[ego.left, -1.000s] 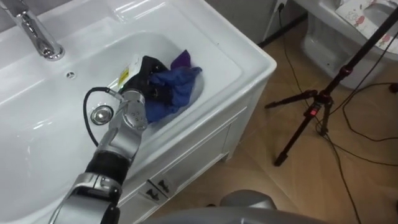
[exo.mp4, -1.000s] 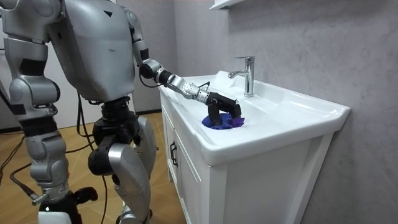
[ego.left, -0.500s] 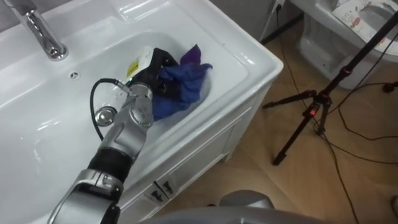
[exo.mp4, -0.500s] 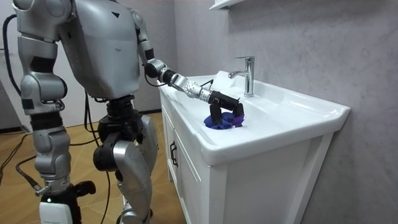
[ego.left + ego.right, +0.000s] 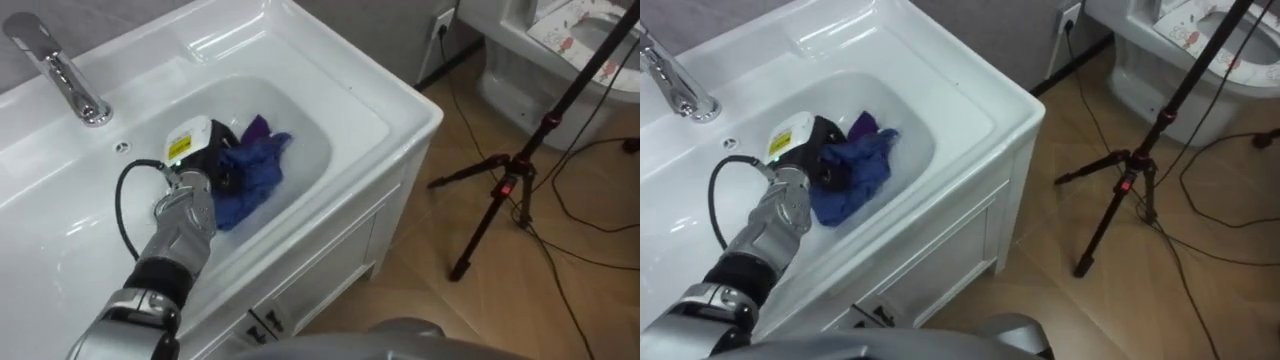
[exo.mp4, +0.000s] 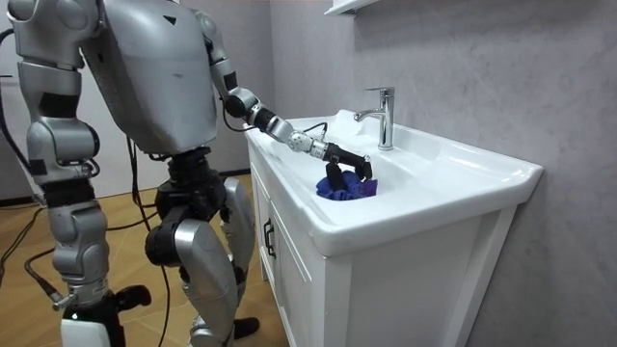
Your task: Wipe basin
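Observation:
A crumpled blue cloth (image 5: 250, 178) lies inside the white basin (image 5: 352, 84), right of its middle. My left hand (image 5: 204, 152), black with a pale patch on its back, reaches in from the lower left. Its fingers are closed on the cloth and drag it along the basin's floor. The room view has the same hand (image 6: 343, 166) on the cloth (image 6: 349, 191), just in front of the chrome tap (image 6: 384, 114). I stand at the cabinet's end on the room view's left, leaning toward the basin. My right hand (image 6: 82, 301) hangs by my side.
The tap (image 5: 62, 72) stands at the basin's back left, an overflow hole beside it. Cabinet doors (image 5: 330, 270) lie below the basin's front. A black tripod (image 5: 505, 185) and cables are on the wooden floor to the right, with a toilet (image 5: 545, 45) behind.
My left hand has drawn the cloth back from the basin's right wall toward its middle. The eye view has shifted a little too.

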Available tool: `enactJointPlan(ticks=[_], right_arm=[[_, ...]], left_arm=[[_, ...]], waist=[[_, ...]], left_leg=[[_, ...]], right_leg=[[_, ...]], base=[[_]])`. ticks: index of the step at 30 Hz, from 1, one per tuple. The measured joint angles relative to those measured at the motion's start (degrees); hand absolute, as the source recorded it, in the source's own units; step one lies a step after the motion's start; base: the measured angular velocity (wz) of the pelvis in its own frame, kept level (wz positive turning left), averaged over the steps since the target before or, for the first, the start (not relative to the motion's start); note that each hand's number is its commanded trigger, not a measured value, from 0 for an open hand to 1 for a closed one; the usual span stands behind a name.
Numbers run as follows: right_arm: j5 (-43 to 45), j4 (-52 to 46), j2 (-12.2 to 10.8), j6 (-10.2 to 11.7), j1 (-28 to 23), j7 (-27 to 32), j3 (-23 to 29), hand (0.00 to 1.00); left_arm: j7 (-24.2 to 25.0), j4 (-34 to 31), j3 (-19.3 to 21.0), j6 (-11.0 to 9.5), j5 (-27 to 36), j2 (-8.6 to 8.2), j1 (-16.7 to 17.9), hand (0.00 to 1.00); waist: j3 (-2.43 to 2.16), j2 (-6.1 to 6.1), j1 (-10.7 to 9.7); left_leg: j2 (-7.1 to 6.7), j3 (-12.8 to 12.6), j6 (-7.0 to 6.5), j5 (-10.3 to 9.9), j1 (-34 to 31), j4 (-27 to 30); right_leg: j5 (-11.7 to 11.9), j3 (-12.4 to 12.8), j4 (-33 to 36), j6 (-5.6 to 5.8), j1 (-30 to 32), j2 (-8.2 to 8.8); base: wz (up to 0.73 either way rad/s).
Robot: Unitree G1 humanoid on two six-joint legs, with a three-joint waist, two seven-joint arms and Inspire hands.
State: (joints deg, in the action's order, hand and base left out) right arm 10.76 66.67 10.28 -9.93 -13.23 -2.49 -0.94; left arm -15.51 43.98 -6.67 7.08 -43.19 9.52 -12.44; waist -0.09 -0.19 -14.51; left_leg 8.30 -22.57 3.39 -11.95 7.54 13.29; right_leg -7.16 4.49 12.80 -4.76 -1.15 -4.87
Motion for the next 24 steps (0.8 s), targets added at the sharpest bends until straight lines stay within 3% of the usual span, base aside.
enactJointPlan(ticks=[5, 7, 11, 15, 22, 24], right_arm=[[0.4, -0.1, 0.0, 0.6, -0.9, -0.1, 0.5, 0.00], [1.0, -0.3, -0.2, 1.0, -1.4, -0.1, 2.3, 0.00], [0.7, -1.8, 0.1, 1.2, -2.7, 0.4, 3.4, 0.00], [0.6, -2.4, 0.5, 1.4, -3.2, 1.1, 3.5, 0.00], [0.8, -2.4, 0.4, 1.8, -2.8, 3.2, 4.6, 0.00], [0.9, -2.5, 0.4, 1.8, -3.3, 3.2, 4.6, 0.00]], left_arm=[[-0.1, 0.0, 3.9, 0.0, -0.3, 0.79, -0.4, 1.00], [-0.3, -0.1, 6.2, 0.0, -0.4, 1.96, -0.6, 1.00], [-3.1, 0.0, 8.3, 0.1, -0.4, 5.98, -0.8, 1.00], [-4.1, 0.0, 8.7, 0.1, -0.4, 6.26, -0.9, 1.00], [-4.2, 0.1, 8.7, 0.1, -2.5, 6.35, -0.9, 1.00], [-4.2, 0.1, 8.9, 0.2, -2.9, 6.35, -0.9, 1.00]], waist=[[0.28, -0.25, 0.6], [0.26, -0.15, 0.6], [0.25, -0.19, 0.6], [0.38, 0.03, 0.8], [0.42, 0.36, 1.1], [0.39, 0.48, 2.2]], left_leg=[[1.02, -0.1, 0.37, -0.2, -1.1, 2.5], [1.28, -0.1, 0.95, -0.6, -1.1, 2.6], [2.16, -0.3, 1.13, -0.7, -1.3, 4.4], [2.96, -0.2, 1.14, -0.7, -2.0, 6.1], [3.12, 0.8, 1.26, -0.6, -2.4, 6.1], [3.16, 0.5, 1.26, -0.6, -1.9, 6.1]], right_leg=[[-0.5, -0.1, 0.2, -0.75, 0.2, -0.61], [-0.8, -0.1, 0.3, -1.23, 0.2, -1.15], [-1.4, -0.1, 1.2, -2.22, -0.1, -1.64], [-1.8, -0.4, 1.2, -2.74, -0.9, -1.78], [-1.8, -0.4, 1.2, -2.79, -0.8, -1.83], [-1.8, -0.2, 1.3, -2.79, -0.8, -1.89]], base=[[-0.02], [0.00], [0.00], [0.06], [0.01], [-0.10]])
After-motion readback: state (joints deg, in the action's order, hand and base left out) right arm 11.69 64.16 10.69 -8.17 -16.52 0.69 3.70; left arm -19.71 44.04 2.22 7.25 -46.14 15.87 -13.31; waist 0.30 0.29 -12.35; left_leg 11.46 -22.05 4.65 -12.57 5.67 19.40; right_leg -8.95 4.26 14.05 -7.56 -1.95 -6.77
